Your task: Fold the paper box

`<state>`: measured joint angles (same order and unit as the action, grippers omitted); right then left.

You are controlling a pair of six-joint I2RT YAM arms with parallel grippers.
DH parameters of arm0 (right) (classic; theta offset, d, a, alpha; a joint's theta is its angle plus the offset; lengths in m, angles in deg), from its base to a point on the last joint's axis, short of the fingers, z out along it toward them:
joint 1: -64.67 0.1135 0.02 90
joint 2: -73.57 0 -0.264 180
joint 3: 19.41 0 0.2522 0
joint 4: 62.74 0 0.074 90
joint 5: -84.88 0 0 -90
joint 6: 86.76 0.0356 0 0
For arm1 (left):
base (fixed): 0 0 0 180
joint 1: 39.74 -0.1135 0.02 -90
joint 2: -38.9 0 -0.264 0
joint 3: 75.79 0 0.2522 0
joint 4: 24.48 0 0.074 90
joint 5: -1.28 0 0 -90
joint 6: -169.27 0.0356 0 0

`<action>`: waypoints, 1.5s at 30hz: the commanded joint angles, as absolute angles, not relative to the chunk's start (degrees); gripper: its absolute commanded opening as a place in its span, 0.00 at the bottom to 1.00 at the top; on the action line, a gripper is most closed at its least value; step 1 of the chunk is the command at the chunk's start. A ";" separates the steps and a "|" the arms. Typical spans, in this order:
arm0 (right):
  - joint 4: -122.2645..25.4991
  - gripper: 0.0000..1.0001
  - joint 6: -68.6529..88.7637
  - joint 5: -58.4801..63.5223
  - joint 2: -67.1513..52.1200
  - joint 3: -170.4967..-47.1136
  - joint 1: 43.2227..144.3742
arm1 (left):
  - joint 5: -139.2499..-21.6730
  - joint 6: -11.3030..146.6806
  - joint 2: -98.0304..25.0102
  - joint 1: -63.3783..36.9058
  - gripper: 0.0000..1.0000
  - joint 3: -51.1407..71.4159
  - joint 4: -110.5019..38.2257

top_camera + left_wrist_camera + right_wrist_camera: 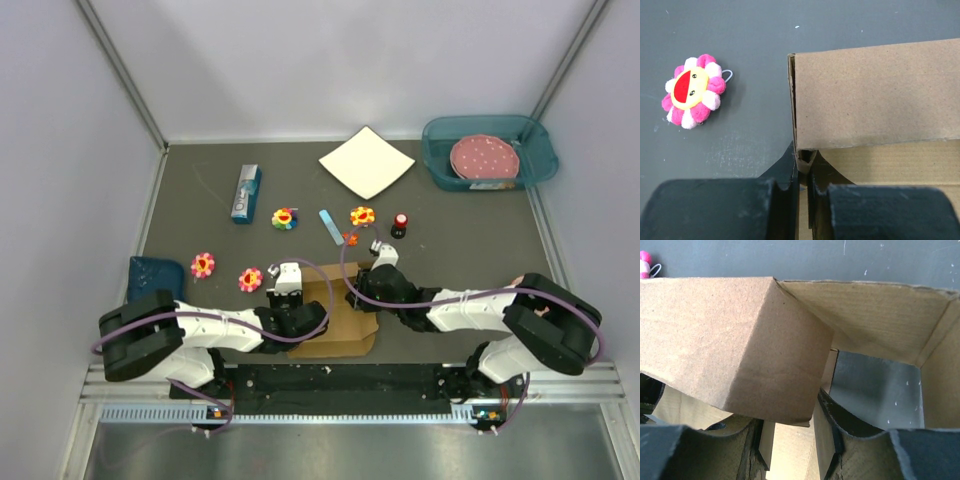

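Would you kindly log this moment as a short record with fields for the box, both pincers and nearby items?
box: paper box, brown cardboard, partly folded, walls raised
left pincer: shut on a box wall edge
right pincer: straddling a box wall; grip unclear
nearby: pink flower toy left of the box, not touching
far side: white sheet, teal bin
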<state>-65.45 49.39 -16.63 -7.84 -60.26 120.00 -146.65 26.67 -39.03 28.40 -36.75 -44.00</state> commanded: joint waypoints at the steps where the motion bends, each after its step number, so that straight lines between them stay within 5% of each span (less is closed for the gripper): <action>1: -64.72 0.35 48.95 -15.49 -5.99 -60.77 120.39 | -146.47 26.36 -40.03 28.91 0.00 -35.66 -45.71; 11: -47.17 0.40 41.74 -19.53 12.99 -66.21 121.97 | -146.82 24.78 -40.29 28.82 0.00 -35.84 -46.77; 20: -31.76 0.45 41.82 -36.23 32.24 -61.83 120.58 | -146.56 24.16 -40.12 28.91 0.00 -35.49 -47.21; 36: -39.13 0.47 40.77 -36.77 15.83 -62.61 118.55 | -146.38 25.66 -38.36 29.43 0.00 -36.10 -47.12; 45: -43.17 0.48 38.58 -35.45 17.40 -62.18 118.55 | -146.56 25.66 -37.48 29.43 0.00 -36.81 -47.56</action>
